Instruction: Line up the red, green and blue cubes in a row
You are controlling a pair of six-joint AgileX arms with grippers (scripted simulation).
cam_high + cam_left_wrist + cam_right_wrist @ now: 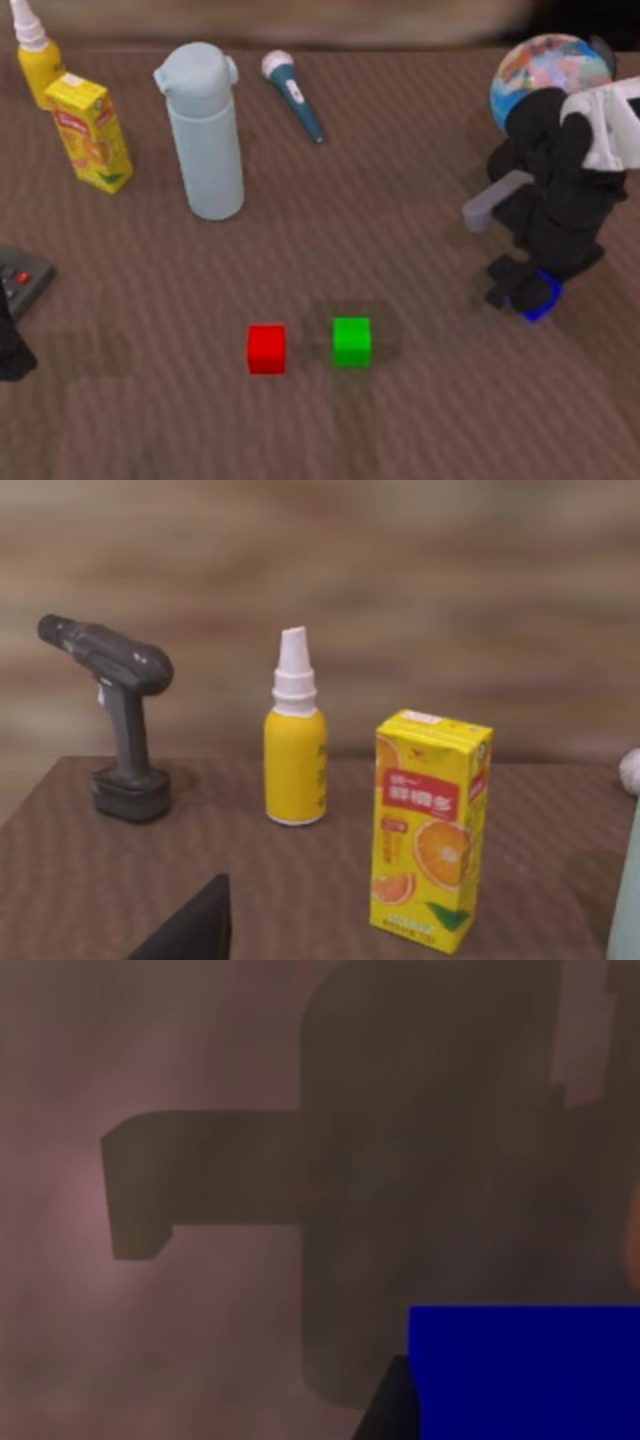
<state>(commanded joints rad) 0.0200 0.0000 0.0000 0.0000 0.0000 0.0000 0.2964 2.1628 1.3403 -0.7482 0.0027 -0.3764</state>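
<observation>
The red cube [266, 349] and the green cube [352, 342] sit side by side on the brown table, a small gap between them, in the front middle. To their right, my right gripper [525, 292] is shut on the blue cube [545, 302], which it mostly hides from above. In the right wrist view the blue cube [525, 1370] is pressed against a dark finger [392, 1412], with the arm's shadow on the table below. My left gripper [8, 350] is parked at the table's left edge, open and holding nothing; one of its fingers [195, 930] shows in the left wrist view.
At the back left stand a pale bottle [205, 130], a yellow juice carton [92, 130] and a yellow squeeze bottle [38, 60]. A microphone [292, 95] lies behind the middle and a globe [548, 75] stands back right. A dark remote [20, 278] lies far left, and a drill [125, 730] stands beyond.
</observation>
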